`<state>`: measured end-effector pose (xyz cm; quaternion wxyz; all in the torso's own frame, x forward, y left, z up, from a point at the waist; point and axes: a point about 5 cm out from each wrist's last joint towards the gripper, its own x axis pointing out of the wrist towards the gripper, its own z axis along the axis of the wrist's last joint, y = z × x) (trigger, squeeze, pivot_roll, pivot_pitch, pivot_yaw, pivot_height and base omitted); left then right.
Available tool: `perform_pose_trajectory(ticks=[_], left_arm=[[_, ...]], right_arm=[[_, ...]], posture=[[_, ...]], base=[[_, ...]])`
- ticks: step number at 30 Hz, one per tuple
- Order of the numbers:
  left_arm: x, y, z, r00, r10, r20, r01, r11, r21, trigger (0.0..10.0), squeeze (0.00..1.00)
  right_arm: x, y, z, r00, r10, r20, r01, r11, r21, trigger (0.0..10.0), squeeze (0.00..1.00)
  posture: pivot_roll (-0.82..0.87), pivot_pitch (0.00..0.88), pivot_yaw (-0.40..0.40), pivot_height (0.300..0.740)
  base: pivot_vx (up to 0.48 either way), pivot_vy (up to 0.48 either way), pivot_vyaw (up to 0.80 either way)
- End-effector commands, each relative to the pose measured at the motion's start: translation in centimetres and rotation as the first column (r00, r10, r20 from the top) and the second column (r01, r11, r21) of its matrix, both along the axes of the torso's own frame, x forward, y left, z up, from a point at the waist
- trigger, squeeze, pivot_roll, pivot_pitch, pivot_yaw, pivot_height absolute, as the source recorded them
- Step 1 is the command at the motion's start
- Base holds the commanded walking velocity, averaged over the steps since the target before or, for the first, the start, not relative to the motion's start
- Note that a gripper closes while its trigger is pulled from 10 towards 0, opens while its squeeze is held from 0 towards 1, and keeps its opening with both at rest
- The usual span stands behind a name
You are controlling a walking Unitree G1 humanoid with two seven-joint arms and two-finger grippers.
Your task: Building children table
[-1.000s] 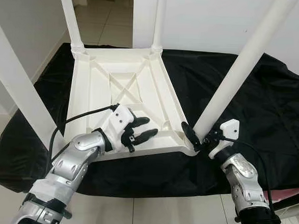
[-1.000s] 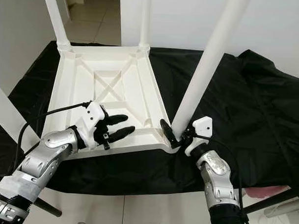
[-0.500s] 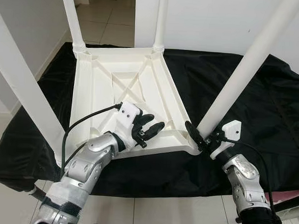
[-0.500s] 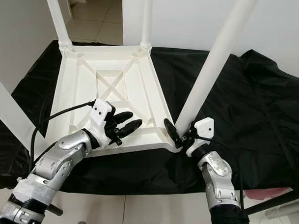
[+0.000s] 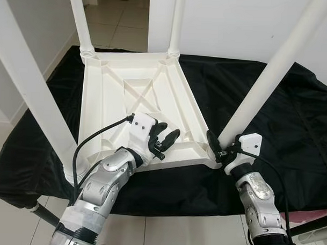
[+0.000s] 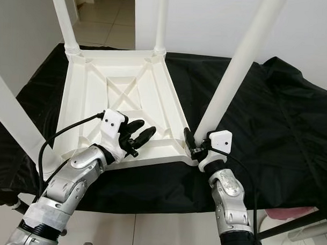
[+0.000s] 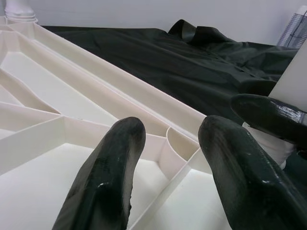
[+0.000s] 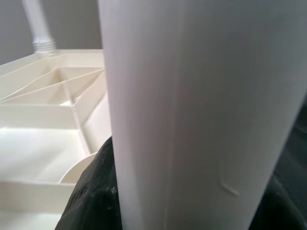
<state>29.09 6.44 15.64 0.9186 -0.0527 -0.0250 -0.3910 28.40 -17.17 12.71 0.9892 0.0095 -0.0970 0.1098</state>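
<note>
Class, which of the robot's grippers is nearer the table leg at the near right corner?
Right. The right gripper clamps that leg at its base; the left gripper hovers open over the tabletop's underside beside it.

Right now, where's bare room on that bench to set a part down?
Free: black cloth right of the upturned white tabletop, past the near-right leg. Crowded: near edge, left gripper over the ribs, right gripper clamping that leg's base.
</note>
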Motion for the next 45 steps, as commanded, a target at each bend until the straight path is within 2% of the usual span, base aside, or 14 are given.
perform_pose_trajectory(ticks=[1,9,14,18,19,20,27,30,31,33,34,35,41,45], left_arm=[[-0.3,-0.1,-0.2,1.000,0.019,0.002,-0.019,1.000,0.018,10.0,0.00],[-0.9,-0.8,-1.3,0.997,0.003,-0.073,-0.003,1.000,-0.001,10.0,0.00],[-0.1,-0.7,-1.0,0.996,0.074,-0.059,-0.074,0.997,-0.002,10.0,0.00],[0.2,-0.7,-0.8,0.995,0.095,-0.036,-0.094,0.995,0.011,10.0,0.00],[0.3,-0.6,-0.8,0.993,0.108,-0.042,-0.108,0.994,0.008,10.0,0.00],[0.4,-0.5,-0.8,0.993,0.112,-0.047,-0.112,0.994,-0.001,10.0,0.00],[0.5,-0.3,-0.7,0.992,0.113,-0.064,-0.115,0.993,-0.019,10.0,0.00],[0.4,-0.4,-0.5,0.995,0.092,-0.037,-0.092,0.996,-0.014,10.0,0.00],[0.4,-0.5,-0.5,0.997,0.076,-0.024,-0.076,0.997,0.000,10.0,0.00],[0.4,-0.5,-0.5,0.997,0.076,-0.024,-0.076,0.997,0.000,10.0,0.00],[0.1,-0.7,-0.5,0.998,0.060,0.000,-0.060,0.998,0.025,10.0,0.00],[-0.5,-1.3,-0.6,1.000,0.001,0.031,-0.003,0.999,0.050,10.0,0.00],[-1.7,-2.1,-0.4,0.991,-0.121,0.063,0.117,0.991,0.067,10.0,0.00],[-2.5,-2.7,-0.9,0.971,-0.229,0.072,0.217,0.966,0.140,10.0,0.00]], right_arm=[[-0.6,-0.1,-1.4,0.995,-0.075,-0.069,0.076,0.997,0.006,10.0,0.00],[-1.3,1.5,-1.7,0.932,-0.346,-0.104,0.358,0.925,0.132,10.0,0.00],[-1.2,2.4,-0.8,0.925,-0.375,-0.070,0.381,0.914,0.139,10.0,0.00],[-1.2,1.9,-0.6,0.922,-0.381,-0.066,0.386,0.911,0.143,10.0,0.00],[-1.4,1.7,-0.6,0.921,-0.385,-0.062,0.390,0.908,0.151,10.0,0.30],[-1.5,1.6,-0.6,0.924,-0.379,-0.053,0.382,0.909,0.165,10.0,1.00],[-1.7,1.6,-0.3,0.937,-0.347,-0.037,0.347,0.918,0.193,10.0,1.00],[-1.3,1.3,0.2,0.968,-0.251,-0.008,0.247,0.946,0.212,10.0,1.00],[-1.1,0.9,0.5,0.980,-0.201,0.008,0.195,0.959,0.205,10.0,0.78],[-1.1,0.9,0.5,0.980,-0.201,0.008,0.195,0.959,0.205,10.0,0.78],[-0.8,0.6,0.7,0.989,-0.143,0.019,0.137,0.972,0.191,10.0,0.00],[-0.3,0.2,0.9,0.998,-0.048,0.036,0.043,0.991,0.129,10.0,0.00],[0.2,0.3,1.1,0.997,0.072,0.039,-0.074,0.996,0.049,10.0,0.00],[0.6,0.7,1.2,0.982,0.186,0.025,-0.187,0.982,0.019,10.0,0.00]], posture=[[-0.02,0.015,-0.039,0.740],[-0.04,0.000,-0.029,0.740],[-0.03,0.000,-0.030,0.740],[-0.03,0.000,-0.029,0.740],[-0.03,0.000,-0.032,0.740],[-0.03,0.000,-0.034,0.740],[-0.03,0.000,-0.041,0.740],[-0.02,0.000,-0.048,0.740],[-0.02,0.000,-0.051,0.740],[-0.02,0.000,-0.051,0.740],[-0.02,0.000,-0.056,0.740],[-0.01,0.000,-0.065,0.740],[-0.01,0.000,-0.065,0.740],[0.00,0.000,-0.066,0.740]], base=[[0.000,0.000,0.00],[0.000,0.000,0.00],[0.000,0.000,0.00],[0.000,0.000,0.00],[0.000,0.000,0.00],[0.000,0.000,0.00],[0.000,0.000,0.00],[0.000,0.000,0.00],[0.000,0.000,0.00],[0.000,0.000,0.00],[0.000,0.000,0.00],[0.000,0.000,0.00],[0.000,0.000,0.00],[0.000,0.000,0.00]])
